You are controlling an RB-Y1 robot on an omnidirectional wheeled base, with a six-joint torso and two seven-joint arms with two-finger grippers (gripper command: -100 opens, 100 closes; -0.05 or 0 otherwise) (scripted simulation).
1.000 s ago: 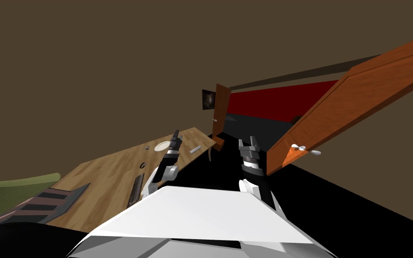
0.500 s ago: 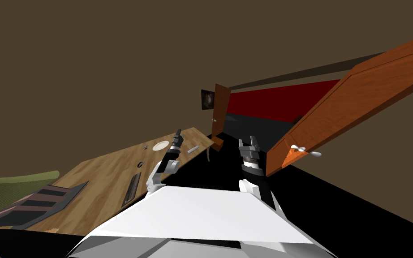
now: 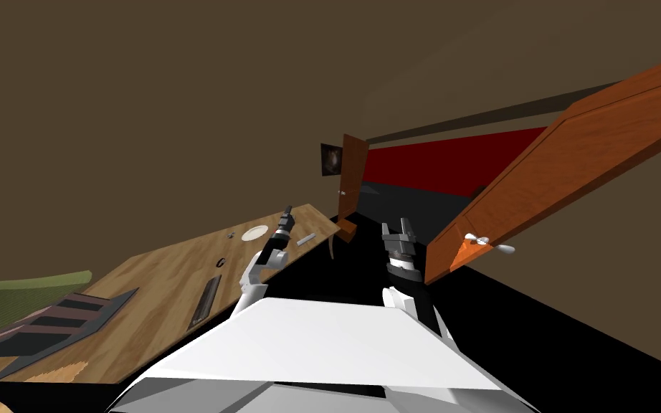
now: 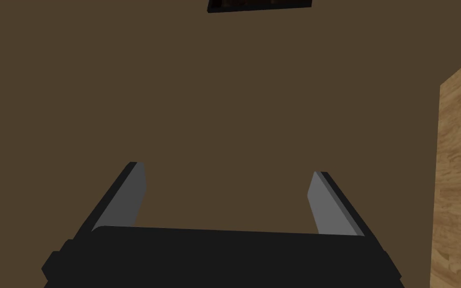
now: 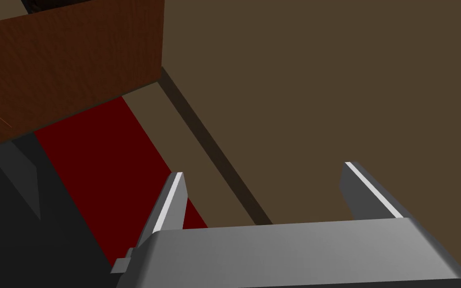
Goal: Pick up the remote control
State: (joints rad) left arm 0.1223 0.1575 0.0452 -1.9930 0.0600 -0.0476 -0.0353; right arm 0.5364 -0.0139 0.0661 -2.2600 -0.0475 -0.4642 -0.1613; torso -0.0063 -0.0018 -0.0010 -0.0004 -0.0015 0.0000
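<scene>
Left end effector (image 3: 287, 212) fingers apart, over tabletop (image 3: 164, 279), pointing at wall (image 4: 224, 100). Remote (image 3: 306, 239), likely the small grey bar, lies near it. Pitch wrist down, straddle its short axis, then descend. Right end effector (image 3: 398, 228) apart too.

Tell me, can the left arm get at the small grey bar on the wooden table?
Probably yes: the left gripper, open, hangs near the grey bar over the wooden table, nothing between them, though it points at the wall and must tilt down.
</scene>
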